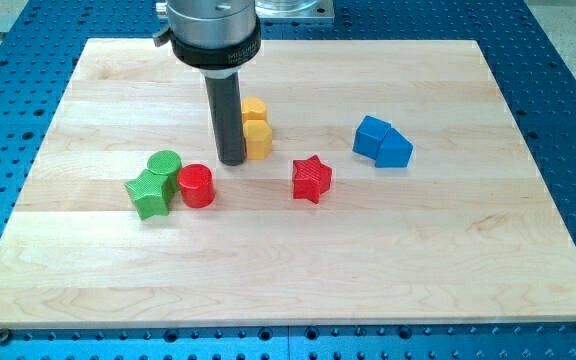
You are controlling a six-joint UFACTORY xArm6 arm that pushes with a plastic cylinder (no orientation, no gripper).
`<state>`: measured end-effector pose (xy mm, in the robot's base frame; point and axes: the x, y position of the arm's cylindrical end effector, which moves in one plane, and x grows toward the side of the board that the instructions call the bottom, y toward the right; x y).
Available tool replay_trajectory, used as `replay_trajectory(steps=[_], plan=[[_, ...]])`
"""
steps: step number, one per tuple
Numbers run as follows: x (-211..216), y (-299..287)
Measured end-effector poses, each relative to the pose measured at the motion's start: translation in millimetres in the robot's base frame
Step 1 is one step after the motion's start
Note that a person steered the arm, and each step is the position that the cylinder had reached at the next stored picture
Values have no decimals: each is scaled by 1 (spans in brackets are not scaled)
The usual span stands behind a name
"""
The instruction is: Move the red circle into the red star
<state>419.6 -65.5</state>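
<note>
Red circle (196,185) left of the tabletop (298,270) centre, touching a green cylinder (165,167) and green star (149,194). Red star (311,179) apart, just right of centre. My tip (232,160) just above-right of the circle, beside yellow blocks (256,128). No pincer fitted. Best: swing round to the circle's left, then push straight right.

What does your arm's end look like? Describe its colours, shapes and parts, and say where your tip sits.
A straight dark cylindrical rod hangs from a wider round silver metal housing ringed by a black collar. No cables or markings show. My tip sits just left of the stacked yellow blocks, up and to the right of the red cylinder block, with the red star block farther right.
</note>
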Motion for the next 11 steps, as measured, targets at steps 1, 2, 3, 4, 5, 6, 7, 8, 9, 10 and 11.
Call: replay_trajectory(steps=[1, 2, 3, 4, 5, 6, 7, 8, 9, 10, 11], plan=[[-7, -5], [-15, -35], [-17, -48], [-2, -52], [44, -52], [84, -52], [97, -52], [106, -50], [107, -2], [105, 59], [105, 75]])
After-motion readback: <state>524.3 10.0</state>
